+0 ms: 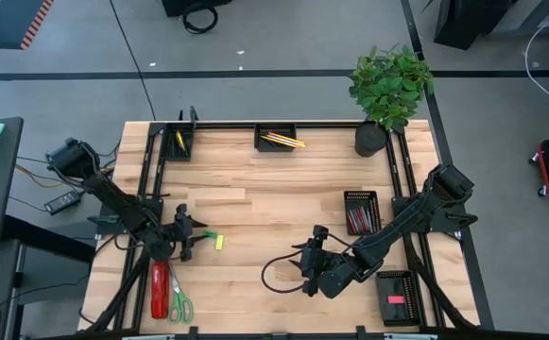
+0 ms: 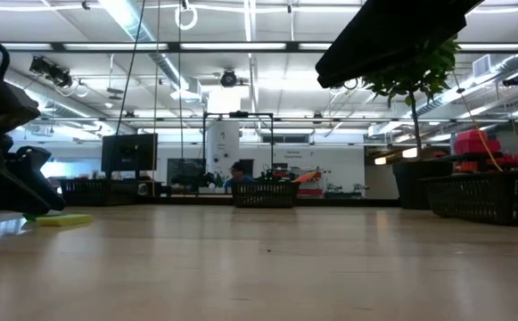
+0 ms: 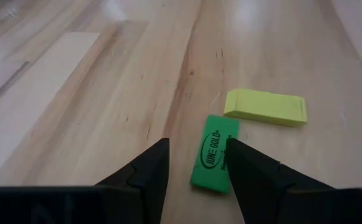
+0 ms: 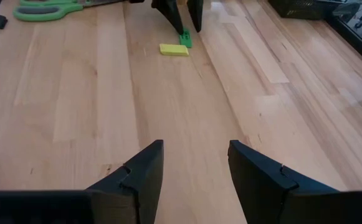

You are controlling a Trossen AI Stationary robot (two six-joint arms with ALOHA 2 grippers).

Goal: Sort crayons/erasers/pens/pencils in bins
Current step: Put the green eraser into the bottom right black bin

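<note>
A green eraser [image 3: 215, 152] lies flat on the table with a yellow eraser [image 3: 266, 106] just beyond it. My left gripper [image 3: 197, 142] is open at the table's near left, its fingers standing either side of the green eraser's near end [image 1: 208, 235]. My right gripper [image 4: 195, 144] hangs open over bare wood near the front middle [image 1: 309, 264], holding nothing. Four black mesh bins stand around the table: a far left one [image 1: 180, 142], a far one with pencils [image 1: 279, 139], a right one with reddish crayons [image 1: 362, 212], and a near right one with a pink eraser [image 1: 395, 297]. No pens show. My left gripper stands open, slanting down, with the green eraser lying on the table between its fingertips. One finger [image 3: 249, 168] is right beside the eraser's long side [image 3: 233, 146]; whether it touches I cannot tell.
A red stapler [image 1: 160, 288] and green-handled scissors [image 1: 180, 304] lie at the near left corner, just in front of my left arm. A potted plant [image 1: 371, 137] stands at the far right. Bare wood stretches across the table's middle.
</note>
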